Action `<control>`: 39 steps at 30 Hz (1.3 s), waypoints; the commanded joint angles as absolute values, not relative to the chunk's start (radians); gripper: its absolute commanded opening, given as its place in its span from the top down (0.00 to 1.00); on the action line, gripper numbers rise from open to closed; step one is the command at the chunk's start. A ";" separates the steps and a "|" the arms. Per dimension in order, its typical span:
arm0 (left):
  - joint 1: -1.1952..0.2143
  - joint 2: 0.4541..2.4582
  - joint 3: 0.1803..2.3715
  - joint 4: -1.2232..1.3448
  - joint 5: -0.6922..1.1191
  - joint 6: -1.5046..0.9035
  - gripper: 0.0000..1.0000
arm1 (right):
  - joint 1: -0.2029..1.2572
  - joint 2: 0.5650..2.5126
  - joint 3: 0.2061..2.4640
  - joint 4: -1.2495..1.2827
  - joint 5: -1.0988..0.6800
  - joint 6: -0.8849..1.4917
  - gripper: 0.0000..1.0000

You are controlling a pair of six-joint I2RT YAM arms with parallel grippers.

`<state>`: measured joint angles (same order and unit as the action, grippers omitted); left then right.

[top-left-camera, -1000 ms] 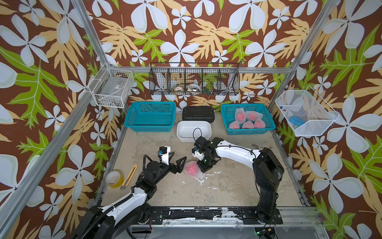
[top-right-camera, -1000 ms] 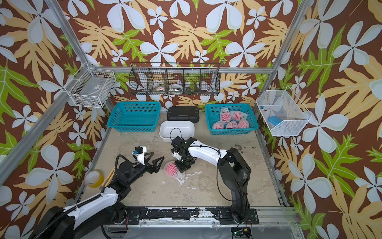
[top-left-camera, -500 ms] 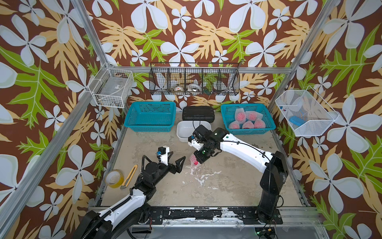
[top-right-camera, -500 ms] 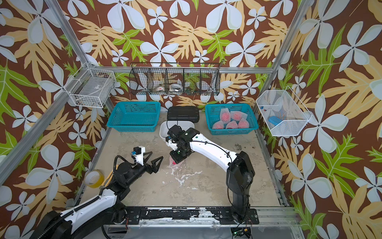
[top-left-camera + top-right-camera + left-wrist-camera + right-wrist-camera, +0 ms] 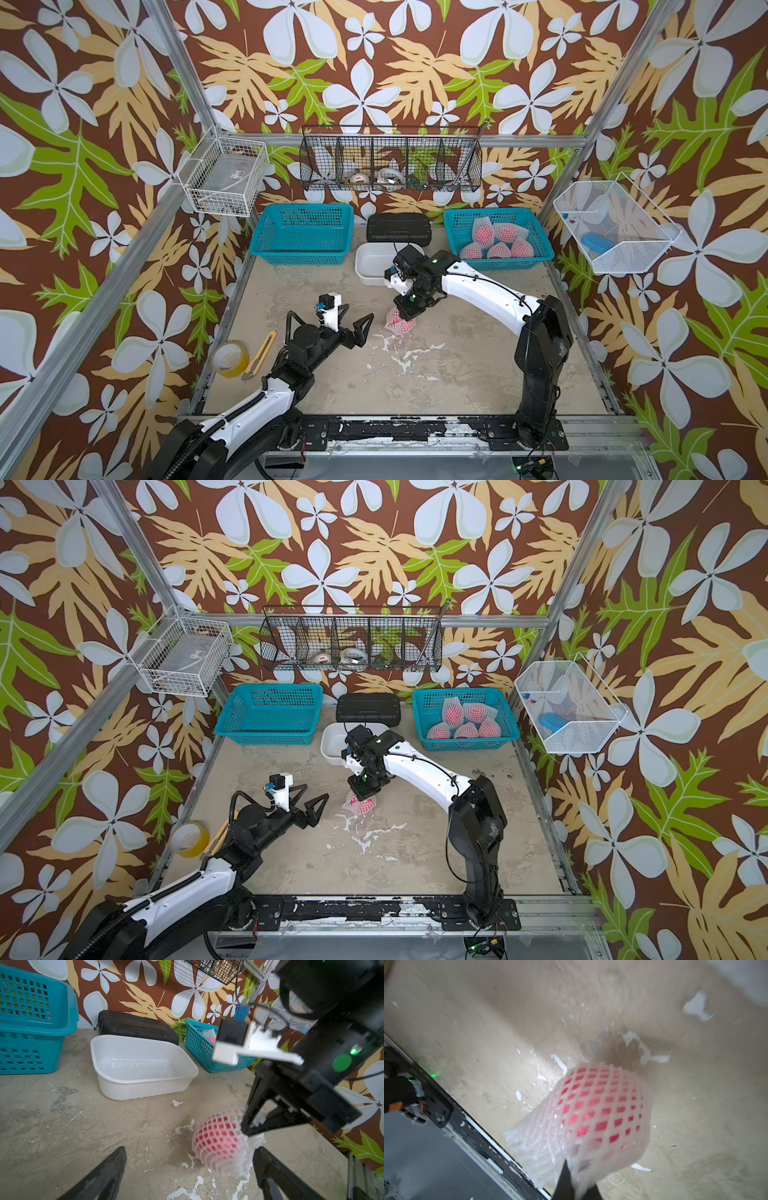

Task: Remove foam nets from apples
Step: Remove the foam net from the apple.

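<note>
Near the middle of the table (image 5: 457,374), our right gripper (image 5: 405,316) pinches the foam net (image 5: 591,1093) around an apple (image 5: 220,1140), while our left gripper (image 5: 360,311) beside it gapes wide, empty.

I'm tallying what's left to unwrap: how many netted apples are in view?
6. Five netted apples lie in the teal basket at the back; the sixth hangs by its net from the right gripper over the table. More could be hidden beneath the five.

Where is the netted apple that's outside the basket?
The netted apple is mid-table in both top views, its foam net pinched by the shut right tool, in front of the white tub, the open left tool close beside it.
</note>
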<state>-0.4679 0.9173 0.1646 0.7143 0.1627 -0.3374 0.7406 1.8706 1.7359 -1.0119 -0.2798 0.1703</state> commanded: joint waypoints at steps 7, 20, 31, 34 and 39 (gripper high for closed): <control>-0.469 0.913 0.183 0.722 0.171 -0.333 0.04 | 0.735 1.844 1.694 -0.967 -0.277 0.165 1.00; -0.469 0.944 0.178 0.760 0.164 -0.342 0.04 | 0.706 1.836 1.715 -0.979 -0.271 0.149 1.00; -0.469 0.963 0.179 0.764 0.224 -0.342 0.07 | 0.703 1.912 1.777 -1.003 -0.362 0.156 1.00; -0.469 0.957 0.182 0.745 0.205 -0.338 0.08 | 0.702 1.916 1.799 -1.003 -0.420 0.163 1.00; -0.469 0.951 0.173 0.770 0.187 -0.333 0.08 | 0.702 1.928 1.776 -0.999 -0.386 0.151 1.00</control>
<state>-0.4679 0.9524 0.1745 0.7422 0.1974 -0.3412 0.7013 1.9163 1.7840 -0.9958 -0.3847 0.1535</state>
